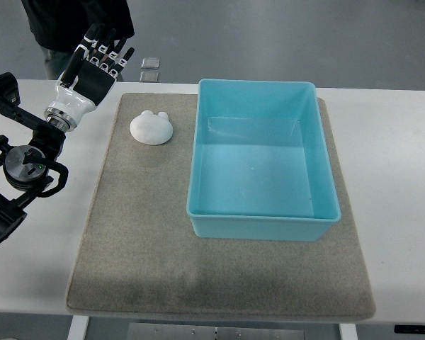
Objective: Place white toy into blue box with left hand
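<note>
White toy (152, 128) sits untouched on the mat (127, 248), just left of the blue box (263, 219) (empty), left hand (92, 67) fingers spread, far-left, holding nothing.

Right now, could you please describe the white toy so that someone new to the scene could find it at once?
Find the grey mat covering the white table. On it stands a big blue box; the white toy lies just left of the box's far corner. It is the only small, rounded white lump there, with two little ears.
</note>
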`<action>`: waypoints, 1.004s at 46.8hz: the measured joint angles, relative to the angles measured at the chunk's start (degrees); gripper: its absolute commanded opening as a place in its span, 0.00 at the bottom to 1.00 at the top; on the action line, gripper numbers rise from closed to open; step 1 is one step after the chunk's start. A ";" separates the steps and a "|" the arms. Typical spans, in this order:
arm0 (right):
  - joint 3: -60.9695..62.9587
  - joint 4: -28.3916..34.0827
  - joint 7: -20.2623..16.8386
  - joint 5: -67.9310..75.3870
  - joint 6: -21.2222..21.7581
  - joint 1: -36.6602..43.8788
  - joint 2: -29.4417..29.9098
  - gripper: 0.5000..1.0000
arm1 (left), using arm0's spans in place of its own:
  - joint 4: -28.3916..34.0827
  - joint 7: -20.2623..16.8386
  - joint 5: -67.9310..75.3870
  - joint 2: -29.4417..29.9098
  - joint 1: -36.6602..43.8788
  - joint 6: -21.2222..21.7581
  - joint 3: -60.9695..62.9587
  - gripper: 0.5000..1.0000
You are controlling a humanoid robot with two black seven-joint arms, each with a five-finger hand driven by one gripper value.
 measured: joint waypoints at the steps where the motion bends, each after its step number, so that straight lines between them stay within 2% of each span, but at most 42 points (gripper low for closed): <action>1: -0.01 0.00 0.00 0.00 0.00 0.00 0.00 0.87 | 0.00 -0.01 0.00 0.00 0.00 -0.05 0.00 0.99; 32: 0.00 0.00 0.00 -0.03 0.00 0.00 0.00 0.87 | 1.60 -0.27 -0.54 -0.26 -0.38 -0.38 -0.02 0.99; 36: 0.00 0.00 0.00 -0.03 0.00 0.00 0.00 0.87 | 1.82 -0.36 -0.25 -0.25 -0.42 -2.17 -0.02 0.98; 47: -0.01 0.00 0.00 -0.03 0.00 0.00 0.00 0.87 | 3.89 -0.36 0.08 -0.17 -0.31 -10.41 0.24 0.99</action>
